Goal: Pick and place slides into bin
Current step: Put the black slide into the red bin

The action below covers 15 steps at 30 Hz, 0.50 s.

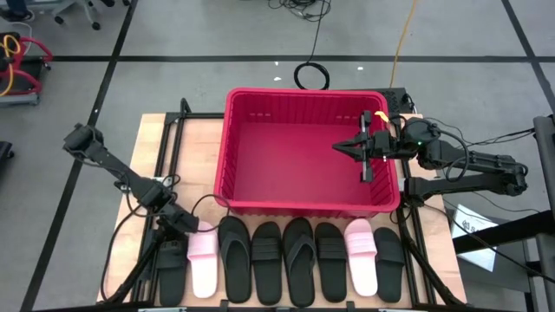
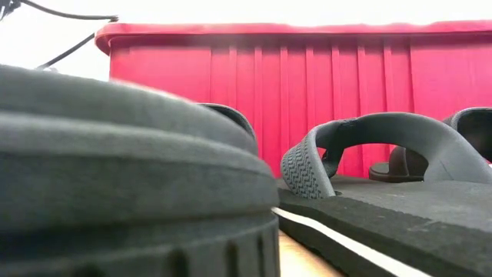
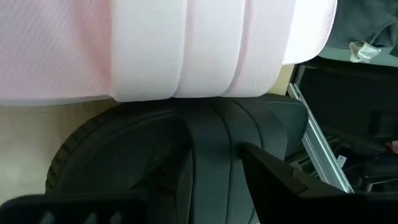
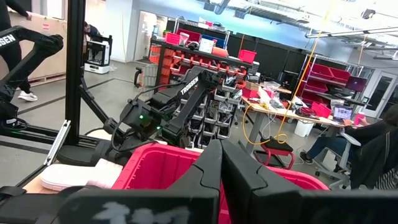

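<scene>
The red bin (image 1: 260,182) sits on the far half of the wooden desk (image 1: 195,147), and in the high view its floor looks bare. Along the near edge of the desk, just in front of the bin's near wall, all eight slides lie side by side in a row with toes toward the bin: a black slide (image 1: 173,269) at the left end, then a pale pink slide (image 1: 204,260), four black ones, among them a thong flip-flop (image 1: 299,260), a second pink slide (image 1: 360,256), and a black slide (image 1: 389,264) at the right end. The left pincer (image 1: 184,224) is down at the left end of the row, at the toes of the black end slide and its pink neighbour; its wrist view looks closely onto the black slide's strap (image 3: 211,149) with the pink slide (image 3: 205,43) just beside it, and one dark finger (image 3: 280,180) lies over the black slide, and the pincer is partly open. The right pincer (image 1: 342,147) hovers over the right part of the bin's interior, holding nothing, its two fingers (image 4: 211,168) pressed together in its wrist view. The low view shows black slides (image 2: 384,177) close up with the bin's red wall (image 2: 307,85) behind them.
</scene>
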Each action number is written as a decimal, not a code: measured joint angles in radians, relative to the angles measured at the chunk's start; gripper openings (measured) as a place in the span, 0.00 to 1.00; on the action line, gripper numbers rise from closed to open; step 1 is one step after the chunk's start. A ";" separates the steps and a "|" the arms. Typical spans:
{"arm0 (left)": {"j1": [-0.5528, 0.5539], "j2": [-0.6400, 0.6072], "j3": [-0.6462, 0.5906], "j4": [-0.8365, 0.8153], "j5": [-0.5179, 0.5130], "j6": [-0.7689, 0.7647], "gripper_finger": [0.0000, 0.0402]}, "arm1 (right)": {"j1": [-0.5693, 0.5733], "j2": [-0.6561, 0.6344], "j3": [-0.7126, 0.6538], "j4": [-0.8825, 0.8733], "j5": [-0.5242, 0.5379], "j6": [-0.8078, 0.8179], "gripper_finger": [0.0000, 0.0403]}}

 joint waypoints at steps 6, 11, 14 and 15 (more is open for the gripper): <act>-0.021 0.000 0.000 0.061 0.008 -0.048 0.33 | 0.000 0.000 0.000 0.000 0.000 0.000 0.00; -0.033 0.000 0.000 0.084 0.006 -0.077 0.33 | 0.000 0.000 0.000 0.000 0.000 0.000 0.00; -0.041 0.000 0.000 0.092 0.004 -0.110 0.33 | 0.000 0.000 0.000 0.000 0.001 0.000 0.00; -0.046 0.000 0.000 0.097 0.002 -0.137 0.33 | 0.000 0.000 0.000 0.000 0.001 0.000 0.00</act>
